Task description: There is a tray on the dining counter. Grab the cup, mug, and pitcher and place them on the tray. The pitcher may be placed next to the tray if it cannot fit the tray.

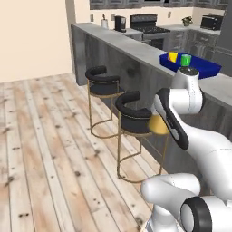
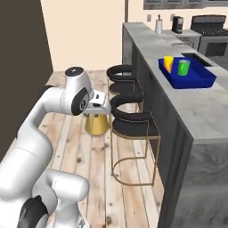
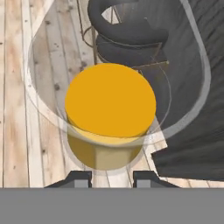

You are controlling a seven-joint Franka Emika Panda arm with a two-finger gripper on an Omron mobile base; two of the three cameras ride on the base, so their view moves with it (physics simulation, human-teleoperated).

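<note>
My gripper is shut on the neck of the clear pitcher, which hangs upright above the wooden floor, left of the bar stools. In the hand view I look down into the pitcher at its orange fill, with my fingertips at its rim. The arm partly hides the pitcher in the left base view. On the dining counter sits the deep-blue tray. The yellow cup and the green mug stand inside it. The tray, cup and mug also appear beyond my arm.
Two black bar stools with gold legs stand against the counter front, between the pitcher and the counter. A sink lies just behind the tray. A stove and small appliances line the far wall.
</note>
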